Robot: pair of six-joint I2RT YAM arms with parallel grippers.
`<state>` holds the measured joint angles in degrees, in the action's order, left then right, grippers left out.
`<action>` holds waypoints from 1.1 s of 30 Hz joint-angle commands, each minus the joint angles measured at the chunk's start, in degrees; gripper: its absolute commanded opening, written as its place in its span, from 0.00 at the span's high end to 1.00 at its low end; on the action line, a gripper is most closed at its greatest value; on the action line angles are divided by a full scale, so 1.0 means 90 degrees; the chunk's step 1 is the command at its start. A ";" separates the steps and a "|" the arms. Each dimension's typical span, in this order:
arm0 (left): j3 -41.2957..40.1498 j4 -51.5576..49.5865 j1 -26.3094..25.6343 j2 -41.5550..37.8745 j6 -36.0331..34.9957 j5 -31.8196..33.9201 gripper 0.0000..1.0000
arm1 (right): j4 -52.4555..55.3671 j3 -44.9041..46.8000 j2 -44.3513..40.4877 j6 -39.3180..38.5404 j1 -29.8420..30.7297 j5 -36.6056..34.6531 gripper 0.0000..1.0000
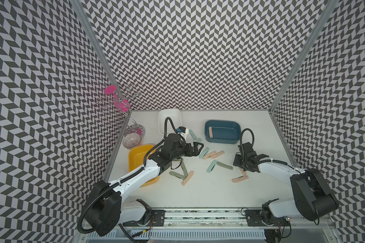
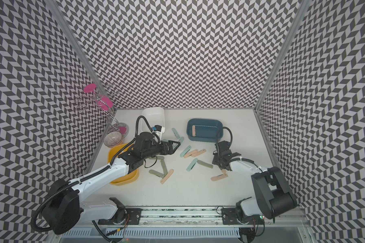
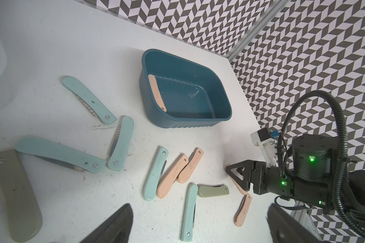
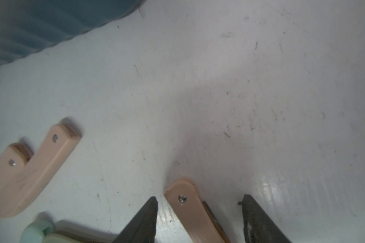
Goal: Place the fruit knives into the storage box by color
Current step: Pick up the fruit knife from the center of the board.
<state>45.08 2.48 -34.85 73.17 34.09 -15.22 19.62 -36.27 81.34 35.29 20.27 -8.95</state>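
Peach, mint and olive fruit knives lie scattered on the white table; in both top views a peach pair (image 1: pixel 213 155) (image 2: pixel 194 153) sits mid-table. The blue storage box (image 1: pixel 221 142) holds one peach knife (image 1: pixel 210 132). A white box (image 1: pixel 169 111) and a yellow box (image 1: pixel 135 160) stand to the left. My right gripper (image 4: pixel 200 197) is low and open, straddling the end of a peach knife (image 4: pixel 190 208) with a gap at both fingers. My left gripper (image 1: pixel 196 148) hovers open and empty above a mint knife (image 3: pixel 189 212).
A wire rack with pink glasses (image 1: pixel 122 103) and a glass bowl (image 1: pixel 131 140) stand at the back left corner. An olive knife (image 1: pixel 224 165) and a mint knife (image 1: pixel 211 166) lie just left of the right gripper. Another peach knife (image 1: pixel 240 179) lies nearer the front.
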 commanded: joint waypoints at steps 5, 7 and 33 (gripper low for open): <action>0.0164 0.0063 -0.0034 0.0013 -0.0033 0.0003 0.00 | 0.0134 -0.0023 0.0143 -0.0161 0.0182 -0.0367 0.38; 0.0167 0.0039 -0.0034 -0.0024 -0.0039 0.0021 0.00 | 0.0134 -0.0061 0.0296 -0.0181 0.0188 -0.0418 0.41; 0.0152 -0.0073 -0.0080 -0.0151 0.0004 0.0110 0.00 | -0.0078 0.0198 0.0233 0.0022 0.0374 -0.0298 0.62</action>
<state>45.08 1.61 -34.92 72.49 34.15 -14.66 17.74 -36.36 83.53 34.13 23.00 -13.43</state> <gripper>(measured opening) 0.997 0.379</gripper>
